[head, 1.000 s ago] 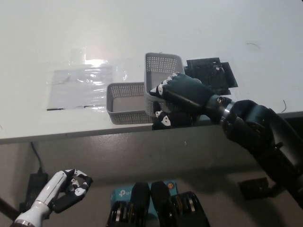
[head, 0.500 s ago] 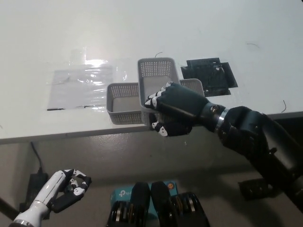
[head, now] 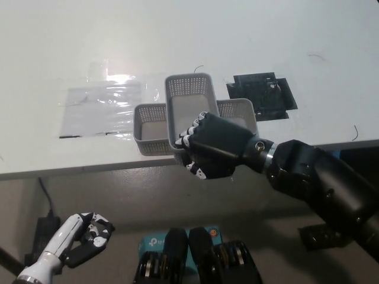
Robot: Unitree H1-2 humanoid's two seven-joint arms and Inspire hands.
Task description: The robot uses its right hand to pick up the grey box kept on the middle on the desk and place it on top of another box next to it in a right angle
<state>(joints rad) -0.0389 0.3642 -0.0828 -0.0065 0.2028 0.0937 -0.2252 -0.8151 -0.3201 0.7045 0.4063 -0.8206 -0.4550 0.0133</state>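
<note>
My black right hand is shut on the near end of a grey perforated box, holding it lengthwise above the desk's front edge. A second grey box lies crosswise on the desk below it, partly covered by the held one. Its right end shows, behind my wrist. Whether the held box touches the lying one I cannot tell. My white left hand hangs low at the lower left, below the desk, holding nothing, fingers loosely curled.
A black flat mat lies on the white desk right of the boxes. A clear plastic sheet lies to their left. The desk's front edge runs just below the boxes.
My right hand has carried the grey box leftward and nearer, from over the right part of the lying box to over its middle. This uncovered the right end of the lying box. My left hand stayed put.
</note>
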